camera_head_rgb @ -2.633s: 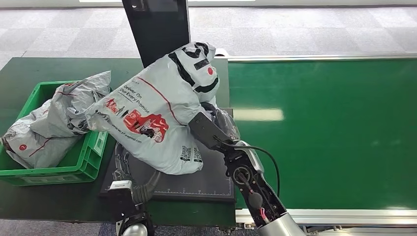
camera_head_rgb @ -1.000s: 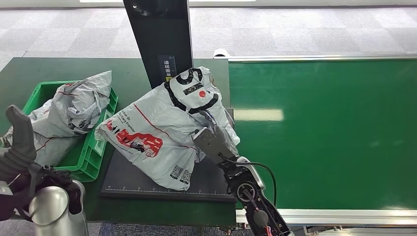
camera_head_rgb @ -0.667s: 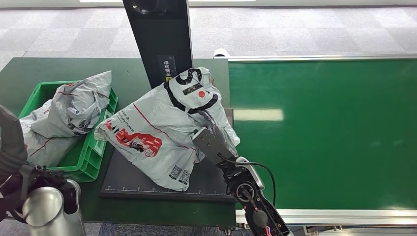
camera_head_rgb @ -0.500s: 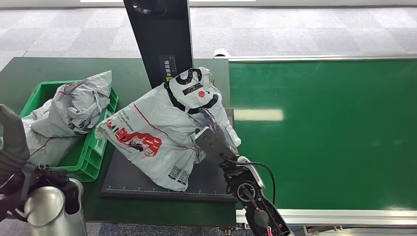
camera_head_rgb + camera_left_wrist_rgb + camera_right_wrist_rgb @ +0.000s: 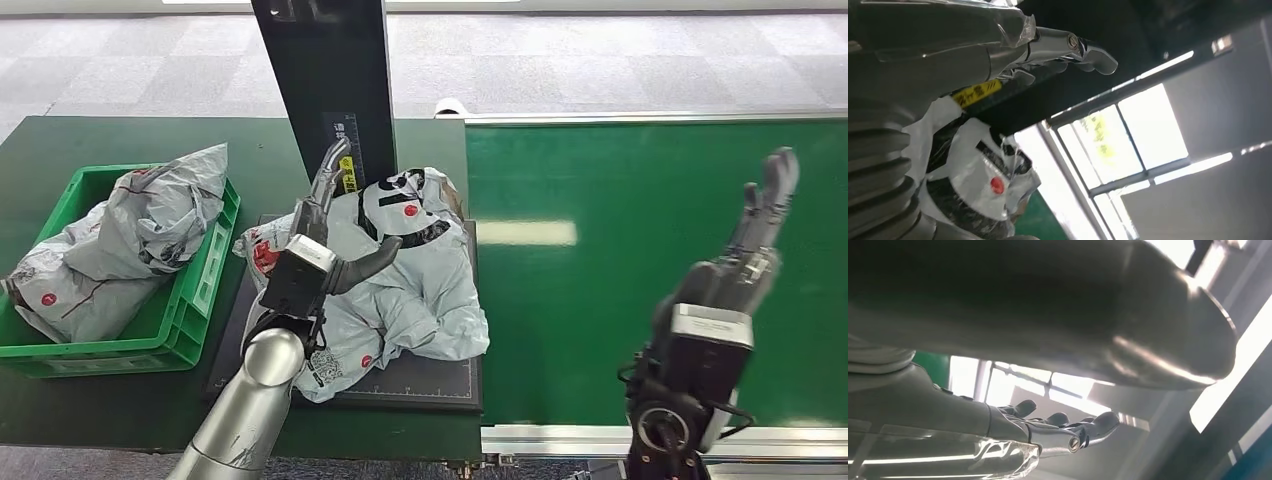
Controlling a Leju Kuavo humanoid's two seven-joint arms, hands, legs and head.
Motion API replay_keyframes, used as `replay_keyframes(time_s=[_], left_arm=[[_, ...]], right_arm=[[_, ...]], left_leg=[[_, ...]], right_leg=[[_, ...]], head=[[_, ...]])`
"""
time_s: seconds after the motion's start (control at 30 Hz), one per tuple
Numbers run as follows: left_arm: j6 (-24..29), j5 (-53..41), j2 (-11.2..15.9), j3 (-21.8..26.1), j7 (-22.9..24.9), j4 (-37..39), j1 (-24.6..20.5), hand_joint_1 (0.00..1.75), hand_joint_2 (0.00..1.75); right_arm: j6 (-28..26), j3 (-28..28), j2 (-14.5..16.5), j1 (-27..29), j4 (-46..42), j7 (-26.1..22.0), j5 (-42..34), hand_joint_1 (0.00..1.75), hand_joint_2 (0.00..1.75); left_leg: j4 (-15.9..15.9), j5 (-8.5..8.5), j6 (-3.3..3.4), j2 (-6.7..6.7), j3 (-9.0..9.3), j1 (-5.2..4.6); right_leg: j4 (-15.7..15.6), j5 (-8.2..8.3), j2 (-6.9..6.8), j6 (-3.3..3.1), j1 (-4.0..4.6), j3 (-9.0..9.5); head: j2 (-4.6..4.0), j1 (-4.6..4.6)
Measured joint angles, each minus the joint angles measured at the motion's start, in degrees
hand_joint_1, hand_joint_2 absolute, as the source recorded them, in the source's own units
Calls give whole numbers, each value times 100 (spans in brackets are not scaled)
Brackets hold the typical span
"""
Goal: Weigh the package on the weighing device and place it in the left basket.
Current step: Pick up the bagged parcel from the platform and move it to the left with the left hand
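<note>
- Fingers on the left hand are stretched out and spread, thumb sticking off to the side, nothing held. That hand hovers over the package, fingertips up near the black post behind the scale.
- Left wrist view backs it up: the fingers reach out straight with nothing between them, and the package with its red dot sits below the hand.
- Package is a crumpled grey poly mailer with black and red print, lying on the black weighing platform, apart from both hands as far as I can tell.
- Right hand is raised well off to the side over the green conveyor belt, fingers extended upward, open and holding nothing. Right wrist view shows the same straight fingers.
- Green basket sits just left of the platform on the dark green table, with other grey mailers already piled in it.
</note>
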Motion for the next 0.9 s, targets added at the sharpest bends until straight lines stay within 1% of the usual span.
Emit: replay_keyframes(time_s=[0.1, 0.2, 0.37, 0.43, 0.53, 0.6, 0.77, 0.8, 0.83, 0.87, 0.9], left_arm=[[-20, 31, -4, -83, -131, 683, -203, 0, 175], [-39, 38, -10, -150, -156, 1046, -324, 0, 175], [-47, 38, -19, -192, -156, 1327, -404, 0, 175], [-108, 38, -23, -206, -130, 1422, -437, 0, 175], [-179, 47, -39, -223, -145, 1728, -516, 0, 175], [-149, 52, -66, -221, -203, 1981, -568, 0, 175], [-107, 46, -120, -219, -250, 2365, -653, 0, 175], [-92, -3, -120, -221, -201, 2406, -662, 0, 175], [-28, -167, -118, -246, -38, 2488, -698, 0, 175], [76, -515, -112, -311, 331, 2636, -772, 0, 175], [191, -987, -103, -404, 870, 2833, -868, 0, 175]], right_arm=[[38, -599, -129, 294, -627, -162, -156, 0, 0], [53, -863, -175, 430, -941, -223, -129, 0, 0], [43, -1042, -208, 533, -1185, -248, -104, 0, 0], [-47, -1097, -223, 614, -1268, -267, -91, 0, 0], [-223, -1225, -282, 911, -1466, -403, -153, 0, 0], [-248, -1291, -316, 1082, -1567, -527, -233, 0, 0], [-253, -1320, -354, 1226, -1629, -652, -286, 0, 0], [-256, -1319, -362, 1228, -1629, -656, -297, 0, 0], [-259, -1319, -369, 1229, -1629, -653, -306, 0, 0], [-258, -1318, -375, 1228, -1629, -646, -308, 0, 0], [-255, -1315, -377, 1227, -1625, -635, -292, 0, 0]], left_leg=[[-2, -5, 0, 17, -1, 2], [-4, -4, -1, 17, 1, 6], [-4, 0, -1, 17, 3, 8], [-4, 0, 0, 13, 5, 7], [-3, -1, 0, 2, 2, 4], [-3, -3, 0, 7, -1, 3], [-4, -3, 0, 10, 0, 4], [-4, -3, 0, 10, 1, 5], [-4, -2, 0, 10, 1, 5], [-4, -1, 1, 8, 2, 5], [-4, 0, 1, 7, 3, 5]], right_leg=[[0, 0, 18, 0, 2, -6], [1, 0, 19, -1, 6, -7], [4, 0, 19, -1, 8, -4], [4, -1, 15, -1, 7, -2], [4, -3, 7, 3, 5, 2], [4, -4, 10, 3, 4, 0], [3, -3, 13, 3, 5, -1], [3, -3, 13, 3, 5, -1], [4, -3, 12, 3, 5, 0], [4, -3, 11, 2, 6, 2], [4, -3, 10, 2, 6, 5]], head=[[0, -2], [0, -2], [0, -2], [0, -1], [0, -1], [0, -2], [0, -3], [0, -3], [0, -2], [0, -2], [0, -1]])
